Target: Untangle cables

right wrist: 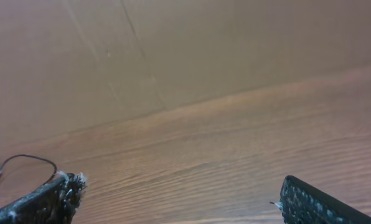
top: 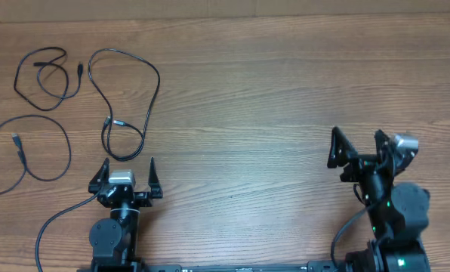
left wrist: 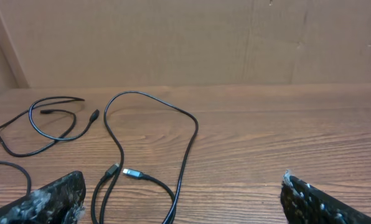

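Cables [top: 158, 78], seemingly three, one cropped at left; left hand [top: 128, 162] and right hand [top: 355, 133] wide.

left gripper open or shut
Open. The left gripper has its jaws spread wide with nothing between them in the overhead and wrist views.

The leftmost cable [top: 15, 138] runs off the overhead's left edge; the right wrist view is blurred.
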Robot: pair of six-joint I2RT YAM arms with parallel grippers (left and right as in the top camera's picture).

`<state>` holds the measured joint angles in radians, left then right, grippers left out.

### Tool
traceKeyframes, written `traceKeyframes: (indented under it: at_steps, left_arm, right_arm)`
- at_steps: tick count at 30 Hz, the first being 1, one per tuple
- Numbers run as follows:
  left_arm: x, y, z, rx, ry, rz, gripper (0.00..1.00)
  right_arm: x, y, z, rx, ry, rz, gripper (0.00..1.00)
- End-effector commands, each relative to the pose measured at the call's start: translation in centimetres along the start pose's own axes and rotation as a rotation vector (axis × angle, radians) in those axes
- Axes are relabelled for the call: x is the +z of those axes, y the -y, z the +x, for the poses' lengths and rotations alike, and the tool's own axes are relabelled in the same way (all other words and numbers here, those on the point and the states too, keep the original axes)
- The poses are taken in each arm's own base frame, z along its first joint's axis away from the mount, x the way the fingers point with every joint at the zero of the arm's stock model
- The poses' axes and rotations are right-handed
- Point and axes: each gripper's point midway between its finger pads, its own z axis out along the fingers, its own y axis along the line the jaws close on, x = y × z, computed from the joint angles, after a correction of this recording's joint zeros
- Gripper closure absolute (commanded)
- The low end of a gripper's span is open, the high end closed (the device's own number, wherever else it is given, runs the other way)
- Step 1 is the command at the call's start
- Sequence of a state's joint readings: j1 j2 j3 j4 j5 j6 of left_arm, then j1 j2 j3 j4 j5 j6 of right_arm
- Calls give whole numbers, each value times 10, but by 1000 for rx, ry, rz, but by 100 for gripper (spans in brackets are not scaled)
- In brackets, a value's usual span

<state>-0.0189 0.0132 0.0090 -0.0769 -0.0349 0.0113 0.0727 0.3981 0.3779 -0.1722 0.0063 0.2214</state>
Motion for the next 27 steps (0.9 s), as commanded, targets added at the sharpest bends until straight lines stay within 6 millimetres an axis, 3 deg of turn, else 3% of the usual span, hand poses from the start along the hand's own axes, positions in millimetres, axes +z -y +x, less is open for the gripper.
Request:
traceKeyframes:
  at_steps: [1, 10, 27]
  left_arm:
    - [0, -3, 0, 18, 6, -15, 1]
    - [0, -3, -1, 18, 7, -15, 1]
    - [0, -3, 0, 18, 6, -15, 0]
  right_arm:
    - [-11, -1, -4, -80, 59, -14, 0]
    - [-12, 2, 8, -98, 68, -16, 0]
    - [-26, 11, 6, -103, 253, -25, 0]
